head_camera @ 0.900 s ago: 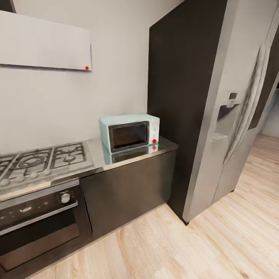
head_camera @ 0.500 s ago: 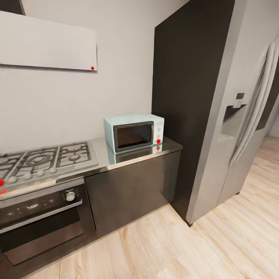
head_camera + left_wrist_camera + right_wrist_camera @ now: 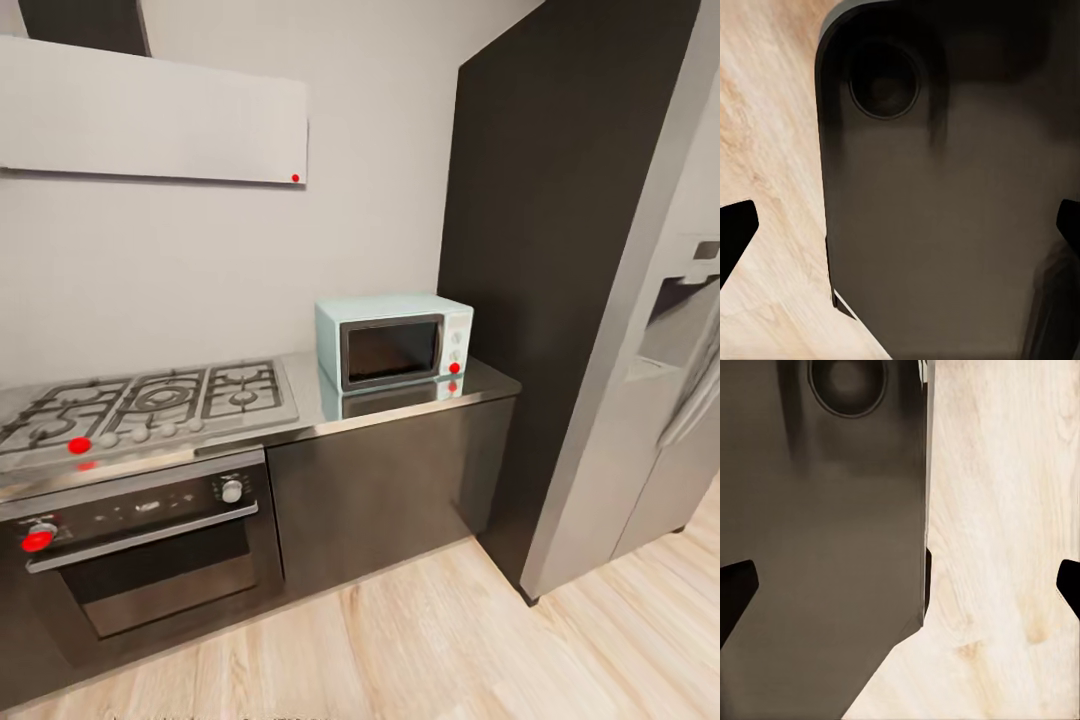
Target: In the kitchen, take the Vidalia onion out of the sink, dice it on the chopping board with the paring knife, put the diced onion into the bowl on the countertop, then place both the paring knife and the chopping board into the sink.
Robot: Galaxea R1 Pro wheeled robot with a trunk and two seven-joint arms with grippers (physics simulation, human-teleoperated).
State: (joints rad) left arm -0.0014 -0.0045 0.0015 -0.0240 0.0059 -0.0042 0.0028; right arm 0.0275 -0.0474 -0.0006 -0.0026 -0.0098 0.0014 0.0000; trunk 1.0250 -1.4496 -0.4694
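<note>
The Vidalia onion, sink, chopping board, paring knife, bowl and the task's countertop are out of view. My left gripper [image 3: 900, 234] is open: its dark fingertips [image 3: 735, 232] stand far apart with nothing between them, over the robot's dark body [image 3: 937, 225] and the wooden floor [image 3: 772, 150]. My right gripper [image 3: 900, 594] is open too, its fingertips [image 3: 733, 592] wide apart and empty, above the dark body [image 3: 817, 547] and the pale floor [image 3: 1005, 525].
Ahead is a steel worktop [image 3: 300, 410] with a gas hob [image 3: 150, 400] and a pale-blue microwave [image 3: 393, 340], over an oven [image 3: 140, 560] and dark cabinet fronts [image 3: 390, 490]. A tall dark panel [image 3: 540, 250] and a grey fridge [image 3: 650, 400] stand at the right. Wooden floor [image 3: 450, 650] lies in front.
The head camera has turned left: hob, microwave and fridge all slid rightward in the picture, and more of the oven and hob now shows.
</note>
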